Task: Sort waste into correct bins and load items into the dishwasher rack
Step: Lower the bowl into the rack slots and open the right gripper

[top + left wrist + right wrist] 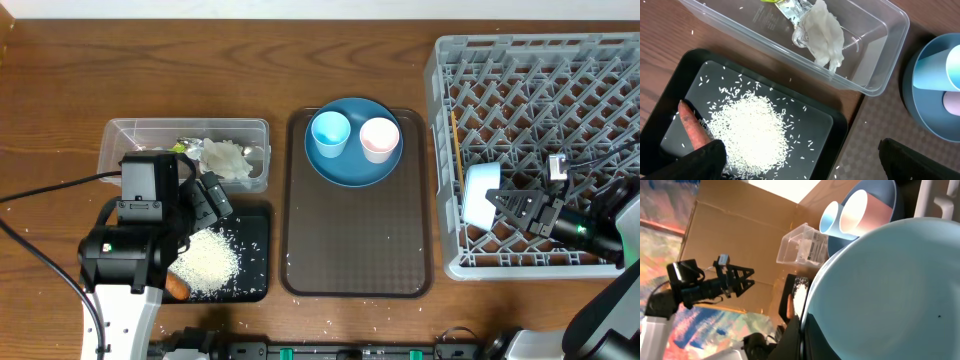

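While right pincer (pixel 512 208) clamps rim of pale blue-white bowl (pixel 480 195), tipped on edge inside dishwasher rack (pixel 530 42), bowl reads rigid, glossy, slip-prone; rim hold suits; left pincer (pixel 205 200) spread wide, empty; carrot (pixel 692 127) just beneath, beside one finger: stiff, thin, grip mid-length.

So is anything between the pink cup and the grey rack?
Nothing visible does. The pale pink cup stands on a round blue plate on a brown textured tray, beside the grey pegged plastic rack.
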Controlling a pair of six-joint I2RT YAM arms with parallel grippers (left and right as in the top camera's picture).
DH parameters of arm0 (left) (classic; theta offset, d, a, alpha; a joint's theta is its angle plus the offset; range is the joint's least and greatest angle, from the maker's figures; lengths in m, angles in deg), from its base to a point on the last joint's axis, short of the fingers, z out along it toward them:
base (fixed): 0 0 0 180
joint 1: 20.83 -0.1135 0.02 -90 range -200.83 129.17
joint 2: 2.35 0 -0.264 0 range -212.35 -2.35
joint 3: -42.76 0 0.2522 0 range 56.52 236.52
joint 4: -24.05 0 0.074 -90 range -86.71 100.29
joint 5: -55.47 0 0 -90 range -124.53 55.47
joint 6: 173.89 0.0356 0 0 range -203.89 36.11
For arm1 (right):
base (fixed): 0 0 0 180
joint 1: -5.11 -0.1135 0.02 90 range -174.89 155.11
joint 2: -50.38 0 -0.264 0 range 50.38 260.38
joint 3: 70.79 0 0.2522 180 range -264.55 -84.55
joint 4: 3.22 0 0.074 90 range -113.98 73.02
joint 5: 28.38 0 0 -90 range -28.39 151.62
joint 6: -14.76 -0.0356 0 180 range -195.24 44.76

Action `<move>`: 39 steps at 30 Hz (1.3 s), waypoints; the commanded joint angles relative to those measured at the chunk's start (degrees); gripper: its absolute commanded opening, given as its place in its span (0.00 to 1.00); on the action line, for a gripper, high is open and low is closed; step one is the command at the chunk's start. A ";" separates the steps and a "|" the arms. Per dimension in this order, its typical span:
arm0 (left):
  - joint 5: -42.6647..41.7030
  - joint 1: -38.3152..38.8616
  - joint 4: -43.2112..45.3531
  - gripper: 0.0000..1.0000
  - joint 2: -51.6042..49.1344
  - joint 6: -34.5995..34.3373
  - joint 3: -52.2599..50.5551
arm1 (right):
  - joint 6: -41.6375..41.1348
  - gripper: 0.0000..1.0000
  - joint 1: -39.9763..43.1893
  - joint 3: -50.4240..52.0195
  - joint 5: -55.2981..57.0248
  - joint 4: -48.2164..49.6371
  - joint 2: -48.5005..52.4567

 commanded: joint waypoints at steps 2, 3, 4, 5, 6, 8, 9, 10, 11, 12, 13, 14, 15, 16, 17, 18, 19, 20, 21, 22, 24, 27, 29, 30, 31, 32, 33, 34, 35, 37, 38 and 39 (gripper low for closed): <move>-0.37 -0.35 -0.15 1.00 -0.07 0.52 0.68 | -1.86 0.01 -1.53 -1.05 -0.94 -1.51 0.31; -0.35 -0.35 -0.15 1.00 -0.07 0.52 0.68 | -1.84 0.01 -2.14 -1.29 -0.81 -1.92 0.31; -0.35 -0.35 -0.15 1.00 -0.07 0.52 0.68 | -1.81 0.01 -2.73 -1.68 -0.28 -2.23 0.31; -0.37 -0.35 -0.15 1.00 -0.07 0.52 0.68 | -1.86 0.01 -3.23 -2.08 0.35 -2.49 0.31; -0.37 -0.35 -0.15 1.00 -0.07 0.52 0.68 | -1.81 0.01 -3.78 -2.60 1.07 -2.84 0.31; -0.35 -0.35 -0.15 1.00 -0.07 0.52 0.68 | -1.77 0.01 -4.59 -3.58 2.38 -3.58 0.31; -0.37 -0.35 -0.15 1.00 -0.07 0.52 0.68 | -1.77 0.01 -4.87 -4.00 2.89 -3.69 0.31; -0.35 -0.35 -0.15 1.00 -0.07 0.52 0.68 | -1.77 0.01 -4.92 -4.26 3.41 -3.65 0.31; -0.35 -0.35 -0.15 1.00 -0.07 0.52 0.68 | -1.57 0.01 -4.92 -4.42 4.31 -3.26 0.31; -0.35 -0.35 -0.15 1.00 -0.07 0.55 0.68 | -1.60 0.01 -4.85 -4.42 5.38 -2.71 0.31; -0.35 -0.35 -0.15 1.00 -0.07 0.52 0.68 | -1.40 0.01 -4.87 -4.39 6.51 -2.40 0.31; -0.35 -0.35 -0.15 1.00 -0.07 0.52 0.68 | -1.36 0.01 -4.87 -4.39 7.76 -2.14 0.31; -0.37 -0.35 -0.15 1.00 -0.07 0.52 0.68 | -1.33 0.01 -4.87 -4.39 8.70 -1.97 0.31; -0.35 -0.35 -0.15 1.00 -0.07 0.52 0.68 | -1.33 0.01 -4.85 -4.39 9.57 -1.88 0.31; -0.35 -0.35 -0.15 1.00 -0.07 0.52 0.68 | -1.33 0.01 -4.81 -4.39 10.12 -1.88 0.31; -0.37 -0.35 -0.15 1.00 -0.07 0.52 0.68 | -1.33 0.01 -4.72 -4.39 10.51 -1.84 0.31; -0.35 -0.35 -0.15 1.00 -0.07 0.52 0.68 | -1.36 0.01 -4.59 -4.39 10.80 -1.64 0.33; -0.35 -0.35 -0.15 1.00 -0.07 0.52 0.68 | -1.42 0.01 -4.44 -4.39 11.10 -1.27 0.33; -0.37 -0.35 -0.15 1.00 -0.07 0.52 0.68 | -1.42 0.01 -4.28 -4.39 11.39 -0.83 0.37; -0.35 -0.35 -0.15 1.00 -0.07 0.52 0.68 | -1.44 0.01 -4.13 -4.37 11.98 -0.26 0.50; -0.37 -0.35 -0.15 1.00 -0.07 0.52 0.68 | -2.03 0.01 -3.85 -4.15 12.44 0.68 1.01; -0.35 -0.35 -0.15 1.00 -0.07 0.52 0.68 | -2.97 0.01 -2.89 -3.78 12.46 1.25 2.19; -0.35 -0.35 -0.15 1.00 -0.07 0.52 0.68 | -3.63 0.01 -1.66 -3.76 12.66 1.05 3.04; -0.35 -0.35 -0.15 1.00 -0.07 0.52 0.68 | -4.52 0.01 -0.87 -3.76 12.92 1.09 3.43; -0.37 -0.35 -0.15 1.00 -0.07 0.52 0.68 | -5.05 0.01 -0.13 -3.76 13.09 1.09 3.76; -0.35 -0.35 -0.15 1.00 -0.07 0.52 0.68 | -5.73 0.02 0.81 -3.76 13.55 1.11 4.02; -0.35 -0.35 -0.15 1.00 -0.07 0.52 0.68 | -6.32 0.01 1.64 -3.76 14.10 1.14 4.17; -0.35 -0.35 -0.15 1.00 -0.07 0.52 0.68 | -7.08 0.01 2.69 -3.76 14.88 1.16 4.28; -0.35 -0.35 -0.15 1.00 -0.07 0.52 0.68 | -7.87 0.01 3.56 -3.76 15.72 1.14 4.28; -0.37 -0.35 -0.15 1.00 -0.11 0.52 0.68 | -9.90 0.01 5.62 -3.76 17.25 1.14 4.26; -0.37 -0.35 -0.15 1.00 -0.11 0.52 0.68 | -11.06 0.01 6.67 -3.76 17.68 1.11 4.26; -0.35 -0.35 -0.15 1.00 -0.11 0.52 0.68 | -12.39 0.01 7.80 -3.78 18.18 1.16 4.26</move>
